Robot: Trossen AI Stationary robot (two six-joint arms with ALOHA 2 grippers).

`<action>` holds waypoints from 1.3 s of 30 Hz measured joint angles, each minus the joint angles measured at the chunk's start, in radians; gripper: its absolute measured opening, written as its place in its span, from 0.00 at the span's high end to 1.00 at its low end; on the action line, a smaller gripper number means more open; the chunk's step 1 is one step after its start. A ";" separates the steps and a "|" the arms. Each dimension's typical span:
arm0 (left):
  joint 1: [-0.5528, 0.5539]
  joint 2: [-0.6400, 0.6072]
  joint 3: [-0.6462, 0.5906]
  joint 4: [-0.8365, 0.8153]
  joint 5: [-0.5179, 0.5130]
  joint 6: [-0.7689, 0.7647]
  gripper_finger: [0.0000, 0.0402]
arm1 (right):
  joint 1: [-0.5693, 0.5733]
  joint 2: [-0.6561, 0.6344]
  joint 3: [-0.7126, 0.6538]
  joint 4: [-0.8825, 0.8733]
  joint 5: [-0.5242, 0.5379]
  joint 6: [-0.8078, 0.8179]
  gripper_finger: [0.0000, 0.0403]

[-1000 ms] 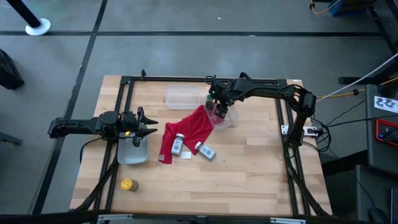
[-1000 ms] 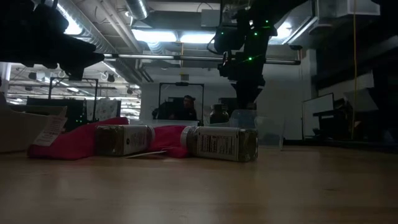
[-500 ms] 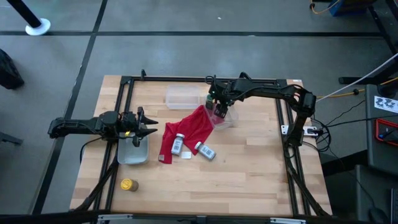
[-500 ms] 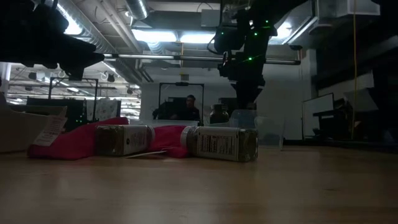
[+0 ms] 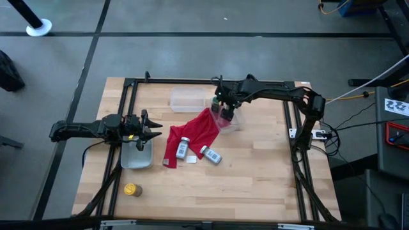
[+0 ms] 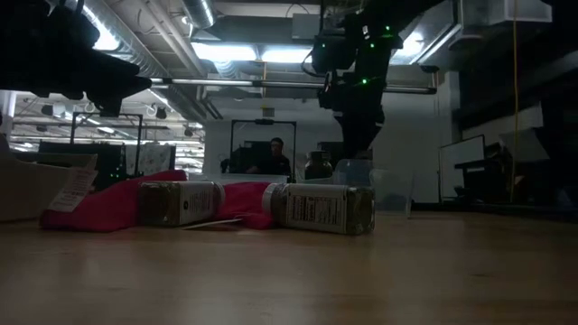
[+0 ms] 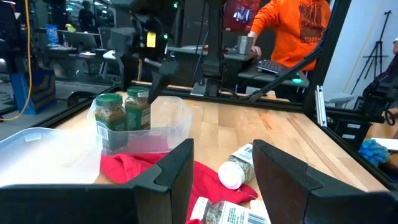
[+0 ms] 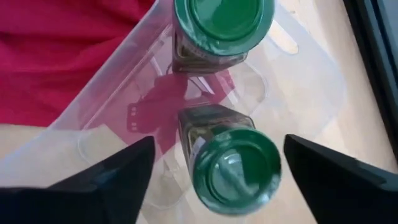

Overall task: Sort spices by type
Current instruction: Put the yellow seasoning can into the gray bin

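Note:
Two green-capped jars (image 8: 222, 25) (image 8: 235, 167) stand upright in a clear tub (image 5: 229, 121), also seen from the left wrist (image 7: 109, 118) (image 7: 138, 108). My right gripper (image 8: 217, 149) (image 5: 223, 105) hovers open just above them, a finger on either side of the nearer cap without touching. Two silver-grey jars (image 5: 183, 147) (image 5: 211, 154) lie on their sides at the edge of the red cloth (image 5: 192, 133). The yellow jar (image 5: 131, 190) stands near the table's near left corner. My left gripper (image 5: 152, 132) (image 7: 224, 165) waits open above another tub (image 5: 137, 155).
A third clear tub (image 5: 188, 99) sits near the far edge. A black frame (image 5: 128, 83) runs round the table. A small white scrap (image 5: 191, 159) lies between the silver jars. A person in orange (image 7: 292, 31) stands beyond the table. Bare wood spreads across the near right part.
My right gripper has risen a little above the tub with the green-capped jars. The jars and my left arm have stayed where they were.

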 joint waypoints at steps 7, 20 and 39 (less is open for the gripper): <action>0.000 0.000 0.000 0.000 0.000 0.000 0.63 | 0.001 -0.001 0.215 -0.206 0.028 0.009 0.01; 0.000 0.000 0.000 0.000 0.000 0.000 0.63 | 0.179 -0.434 0.121 -0.257 0.124 0.162 0.02; 0.000 0.000 0.000 0.000 0.000 0.000 0.63 | 0.699 -1.016 -0.714 0.499 0.271 0.373 0.02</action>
